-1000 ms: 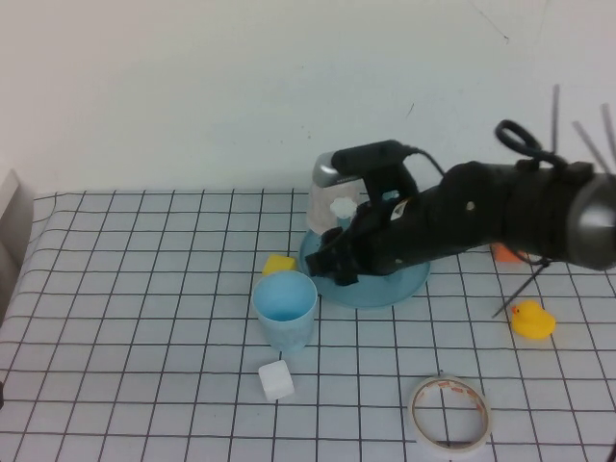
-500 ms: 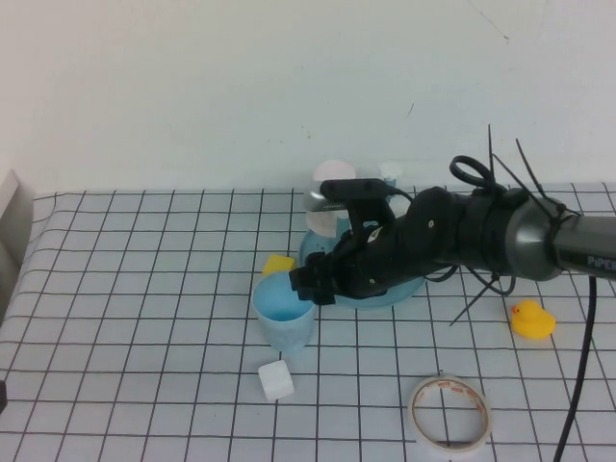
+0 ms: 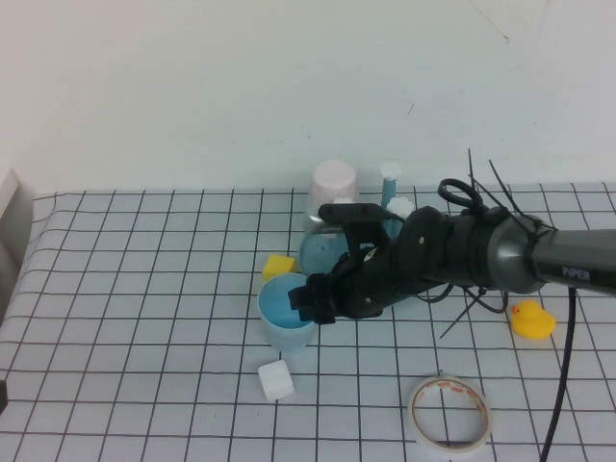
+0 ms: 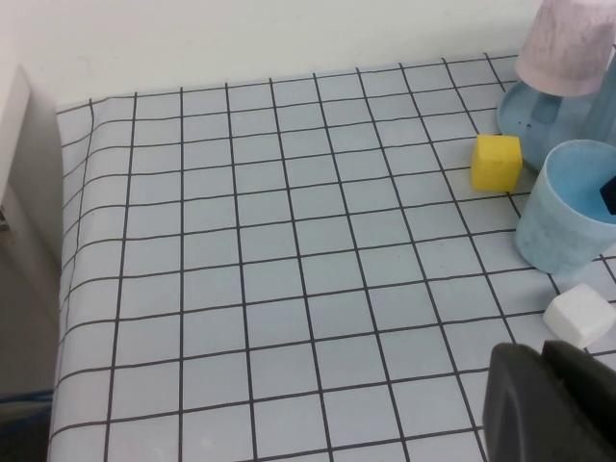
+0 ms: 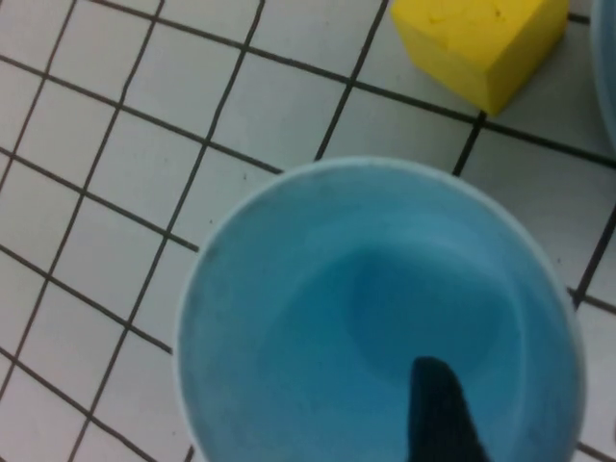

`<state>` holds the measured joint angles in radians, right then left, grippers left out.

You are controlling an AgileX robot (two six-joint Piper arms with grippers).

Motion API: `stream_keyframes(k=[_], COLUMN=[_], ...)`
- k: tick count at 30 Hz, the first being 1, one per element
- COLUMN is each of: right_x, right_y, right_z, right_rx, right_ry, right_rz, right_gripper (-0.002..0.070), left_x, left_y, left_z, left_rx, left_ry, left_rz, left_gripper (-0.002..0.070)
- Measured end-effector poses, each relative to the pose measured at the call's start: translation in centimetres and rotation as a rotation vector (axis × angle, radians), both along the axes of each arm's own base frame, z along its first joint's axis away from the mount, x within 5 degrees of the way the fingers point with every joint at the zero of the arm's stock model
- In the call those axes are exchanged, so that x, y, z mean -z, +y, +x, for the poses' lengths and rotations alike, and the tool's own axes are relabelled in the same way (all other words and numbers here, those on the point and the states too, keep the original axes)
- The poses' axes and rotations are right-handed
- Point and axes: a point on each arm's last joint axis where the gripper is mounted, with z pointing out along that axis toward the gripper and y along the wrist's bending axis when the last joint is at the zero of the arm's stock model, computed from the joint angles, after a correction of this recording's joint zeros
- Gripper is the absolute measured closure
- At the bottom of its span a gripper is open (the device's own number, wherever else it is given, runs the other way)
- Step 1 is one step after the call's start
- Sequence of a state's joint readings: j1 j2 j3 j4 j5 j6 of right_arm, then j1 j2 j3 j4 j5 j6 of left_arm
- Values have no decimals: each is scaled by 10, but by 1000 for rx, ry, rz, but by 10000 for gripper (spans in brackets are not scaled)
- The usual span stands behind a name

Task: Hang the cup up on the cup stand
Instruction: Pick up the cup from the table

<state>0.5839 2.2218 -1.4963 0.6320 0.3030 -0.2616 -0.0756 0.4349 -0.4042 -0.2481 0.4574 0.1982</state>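
Cup in light blue plastic point(image 3: 287, 310) stands upright on the checked tablecloth point(image 3: 144, 289), just in front of the teal round cup stand point(image 3: 322, 252) with its white-capped pegs. Within the last second the right gripper point(image 3: 310, 300) has moved from over the stand to the cup's rim, jaws wide, one finger point(image 5: 438, 409) already inside (nothing gripped yet). I judge closing comes next. The left gripper point(image 4: 553, 404) rests closed, far aside.

A lab bench: gridded tablecloth point(image 3: 144, 289), bare white wall point(image 3: 241, 87).
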Motion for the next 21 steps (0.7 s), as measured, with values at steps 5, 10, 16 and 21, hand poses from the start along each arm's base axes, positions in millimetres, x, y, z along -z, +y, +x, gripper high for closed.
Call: stream_keyframes(k=[5, 10, 16, 21], right_x=[0, -1, -1, -15], right_y=[0, 0, 0, 0], right_z=[1, 2, 2, -3], right_rx=[3, 12, -6, -83], right_ry=[-10, -27, -39, -41], right_rz=[1, 4, -5, -16], right_gripper=[447, 615, 657, 657], left_x=[0, 0, 0, 0], left_y=[0, 0, 0, 0], left_z=[0, 0, 0, 0], left_rx=[0, 0, 1, 1], left_ry=[-2, 1, 1, 1], left_rz=[-3, -9, -10, -10], left_gripper=[677, 677, 676, 677])
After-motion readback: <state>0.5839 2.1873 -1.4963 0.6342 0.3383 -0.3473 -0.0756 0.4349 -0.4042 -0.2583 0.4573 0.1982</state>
